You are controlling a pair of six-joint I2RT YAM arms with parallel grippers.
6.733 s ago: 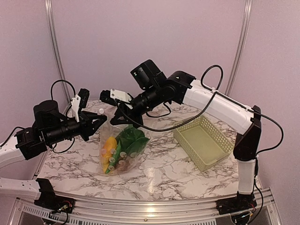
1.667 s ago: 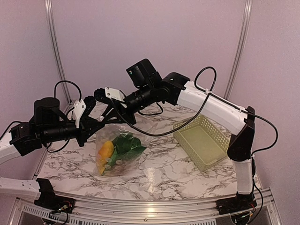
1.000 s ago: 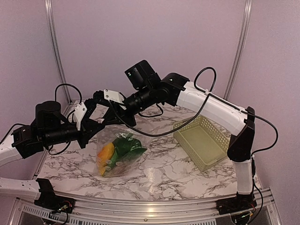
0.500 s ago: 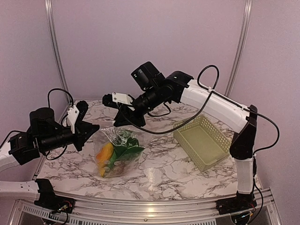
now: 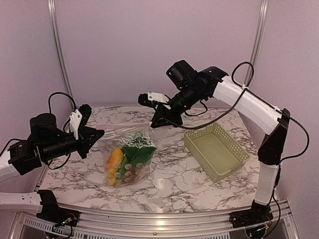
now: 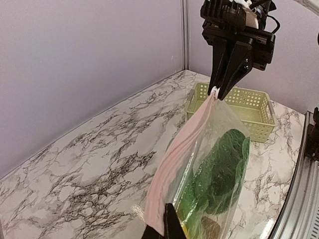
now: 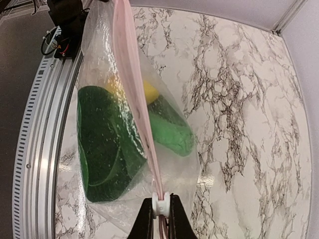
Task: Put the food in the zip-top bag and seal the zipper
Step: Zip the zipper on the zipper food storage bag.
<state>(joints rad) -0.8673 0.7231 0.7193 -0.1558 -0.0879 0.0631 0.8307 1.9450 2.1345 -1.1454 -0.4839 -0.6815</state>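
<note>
While left gripper (image 6: 167,225) and right gripper (image 7: 160,211) pinch the zipper (image 7: 137,114), lilac walls (image 5: 149,40) flank the marble table (image 5: 174,184).

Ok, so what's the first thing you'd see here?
The clear zip-top bag, held up in the middle and stuffed with bright green and yellow toy food. The left gripper pinches one end of its top edge and the right gripper pinches the whitish slider tab at the other. A pale green basket sits empty to the right.
</note>
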